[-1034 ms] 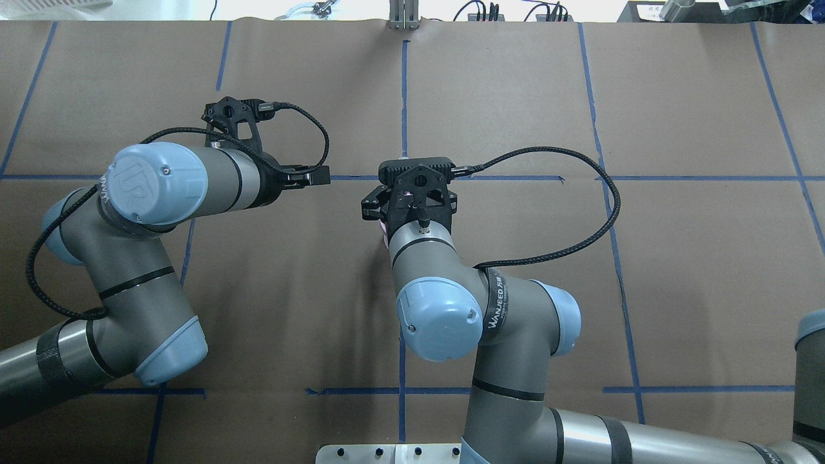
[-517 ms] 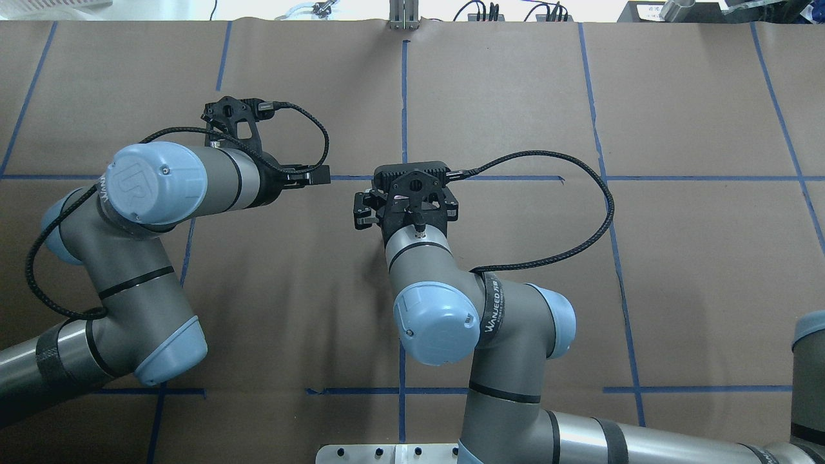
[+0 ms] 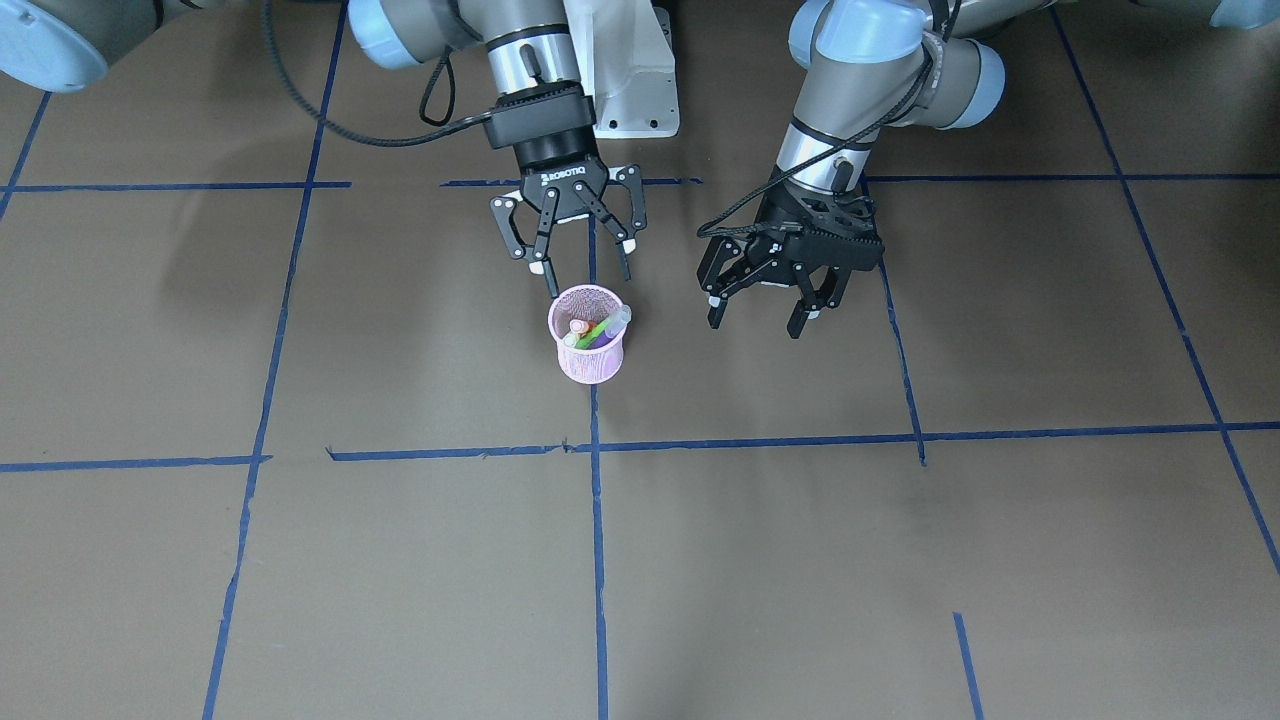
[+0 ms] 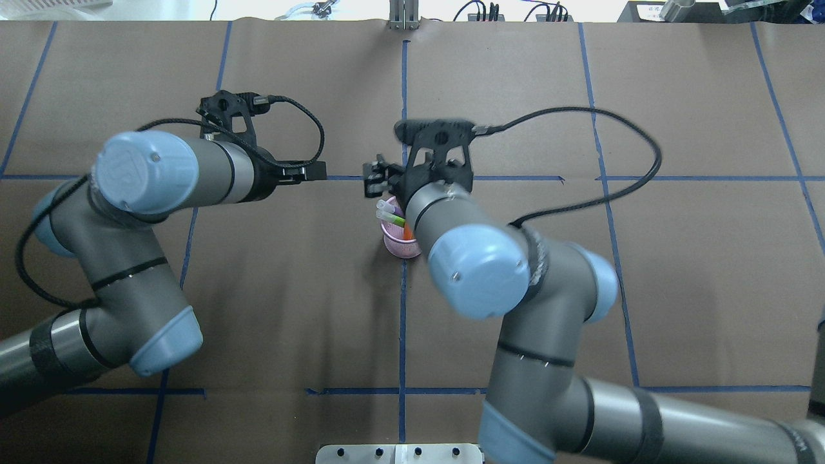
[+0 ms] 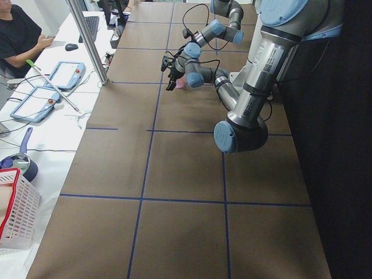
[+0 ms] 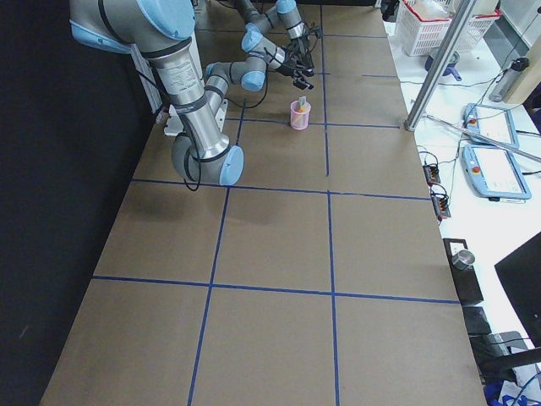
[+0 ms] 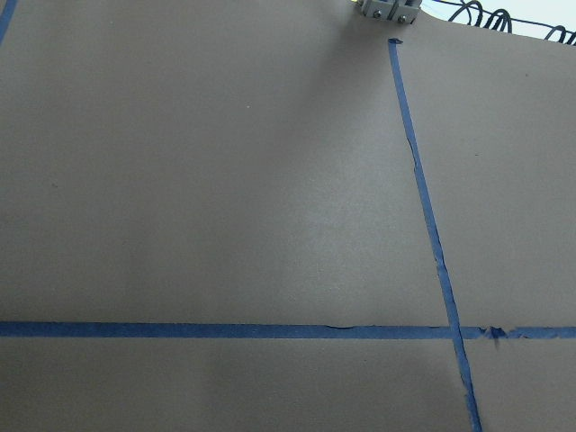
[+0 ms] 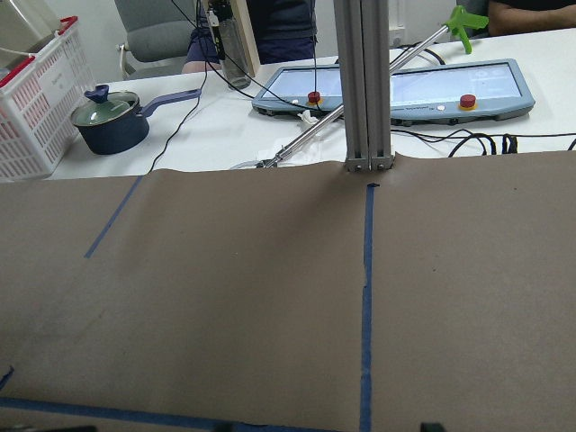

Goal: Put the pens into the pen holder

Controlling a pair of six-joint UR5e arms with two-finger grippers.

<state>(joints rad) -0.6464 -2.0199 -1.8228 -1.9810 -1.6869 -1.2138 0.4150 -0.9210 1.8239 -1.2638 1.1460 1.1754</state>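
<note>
The pen holder point(image 3: 588, 352) stands upright on the bench point(image 3: 400, 560), on a blue tape line point(image 3: 597, 480); the pens point(image 3: 592, 333) lean together inside it, the green pen point(image 3: 602, 328) slanting so that its pale cap pokes over the rim. In the front-facing view the right gripper point(image 3: 583, 268) hangs just at the holder's 12 o'clock, jaws spread, holding nothing; the left gripper point(image 3: 757, 318) hovers near its 2 o'clock, apart from it, jaws likewise spread and empty.

I am working over a table point(image 3: 900, 560) that is carrying brown paper crossed by blue tape lines point(image 3: 760, 441). The pink pen holder point(image 3: 588, 355) is standing upright on it, right on one tape line.
</note>
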